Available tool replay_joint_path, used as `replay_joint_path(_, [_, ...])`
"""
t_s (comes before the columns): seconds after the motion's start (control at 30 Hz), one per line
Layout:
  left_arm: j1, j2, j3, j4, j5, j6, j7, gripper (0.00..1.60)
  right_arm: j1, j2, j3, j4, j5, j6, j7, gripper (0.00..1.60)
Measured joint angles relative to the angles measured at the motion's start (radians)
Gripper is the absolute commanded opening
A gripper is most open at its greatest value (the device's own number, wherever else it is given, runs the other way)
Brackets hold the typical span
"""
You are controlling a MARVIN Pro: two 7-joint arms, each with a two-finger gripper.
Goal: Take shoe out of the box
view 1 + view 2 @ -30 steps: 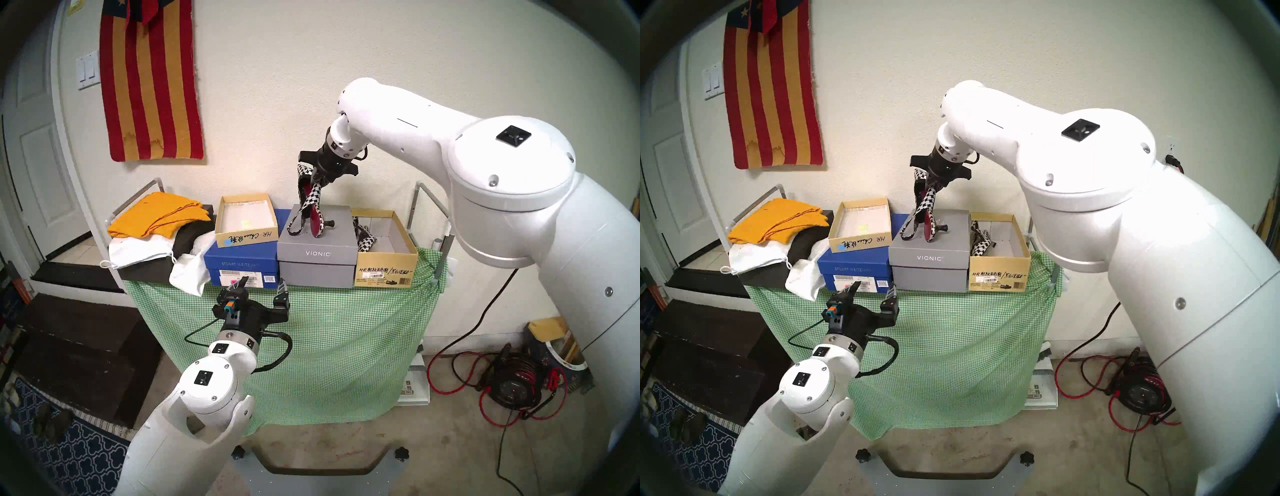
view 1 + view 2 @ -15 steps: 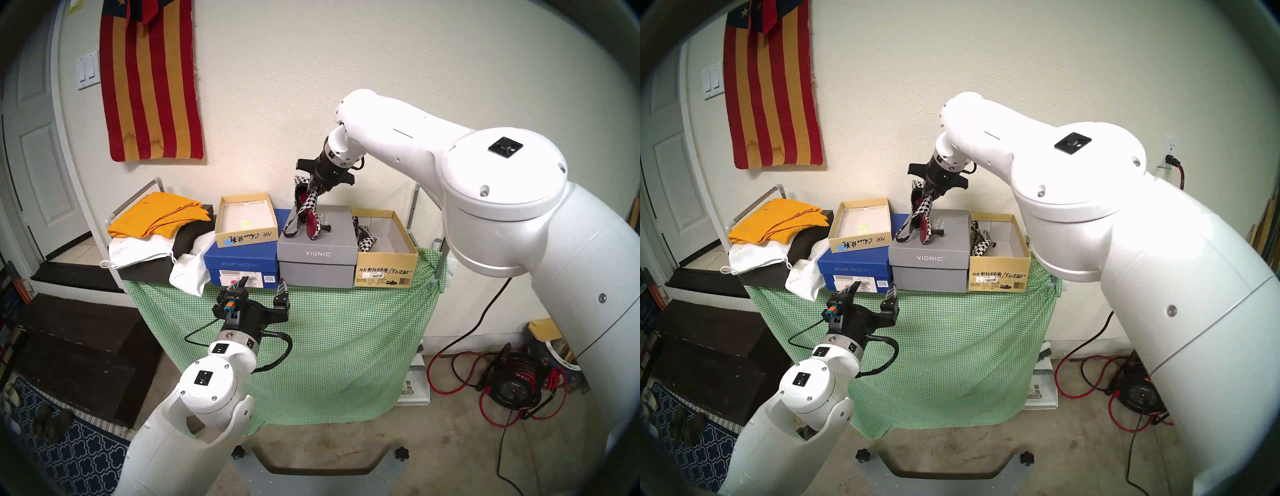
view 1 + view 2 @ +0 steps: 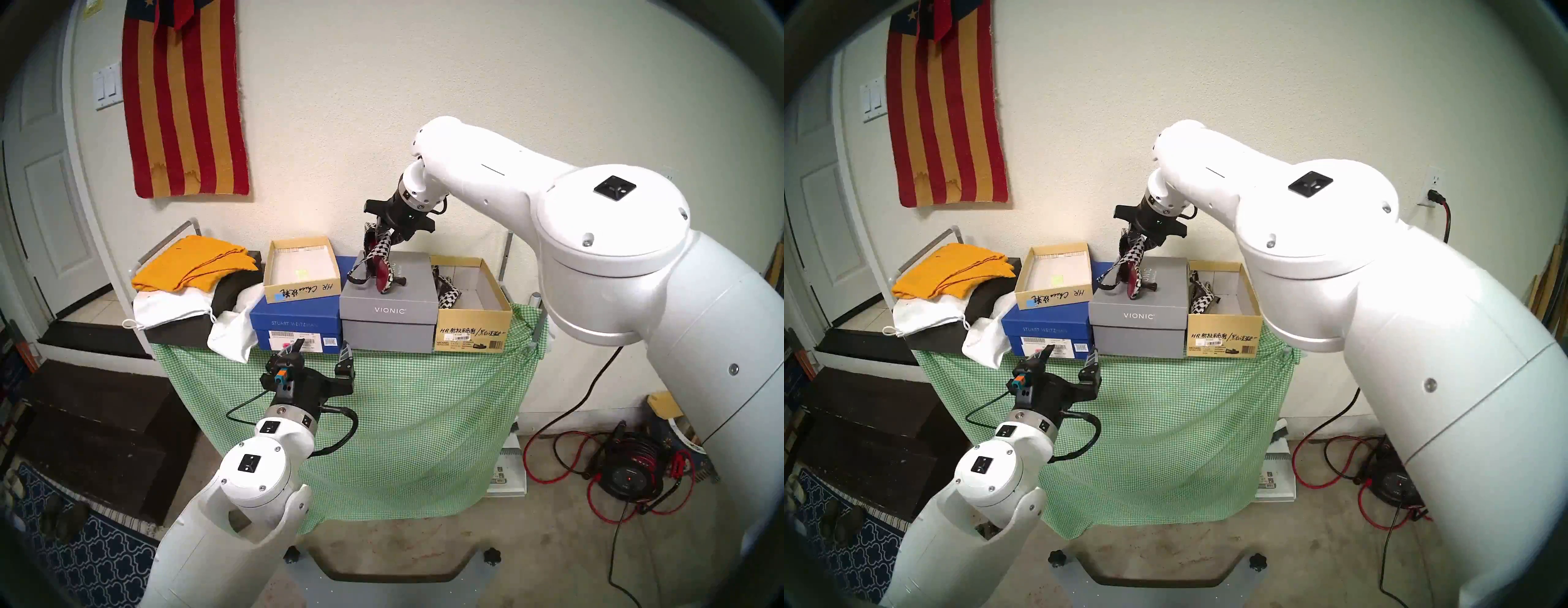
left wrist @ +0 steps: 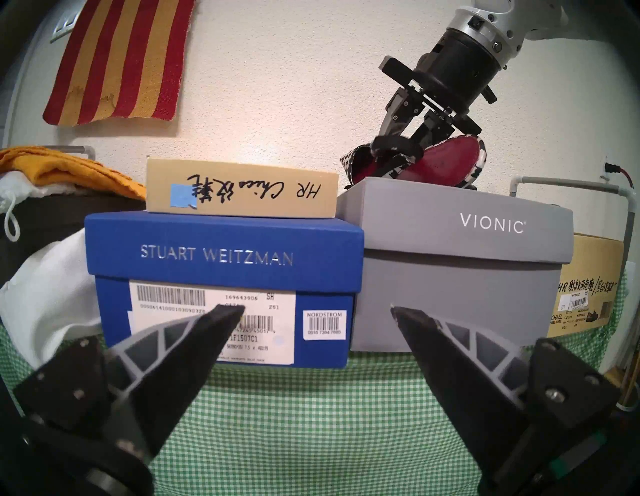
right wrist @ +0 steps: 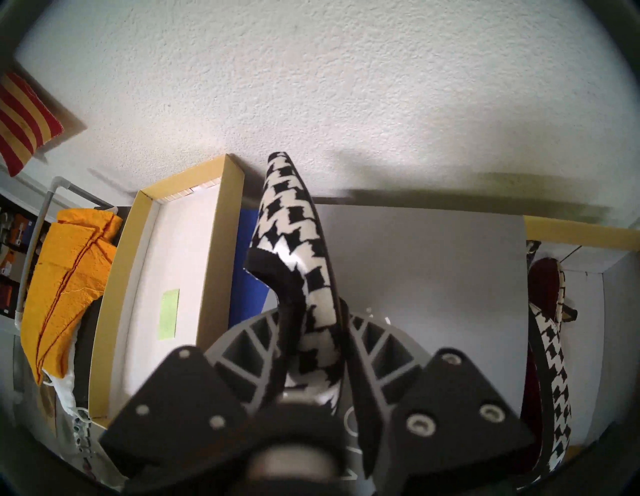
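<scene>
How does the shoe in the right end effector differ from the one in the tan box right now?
The held shoe is out of the tan box, pinched by the right end effector; the other shoe sits inside that box, ungripped. The held shoe rests on the grey box, its heel at the lid; the other leans against the tan box's left wall. Both are black-and-white checked with red lining.
</scene>
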Motion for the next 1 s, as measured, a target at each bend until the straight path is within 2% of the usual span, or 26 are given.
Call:
replay_joint_path(0.07, [0.000,0.000,0.000,0.000,0.000,0.000,0.000,1.60,0.001,-0.001,0.003,0.002,0.002,0.000,-0.005,1.32])
replay_joint_path(0.1, [0.000,0.000,0.000,0.000,0.000,0.000,0.000,1.60,0.001,-0.002,0.004,0.003,0.003,0.000,-0.007,1.56])
replay_joint_path(0.13, [0.000,0.000,0.000,0.000,0.000,0.000,0.000,1.60,0.002,-0.002,0.005,0.004,0.003,0.000,-0.010,1.60])
replay_joint_path(1.0, [0.000,0.000,0.000,0.000,0.000,0.000,0.000,1.60,0.060,0.005,0.034,0.035,0.018,0.000,-0.071,1.60])
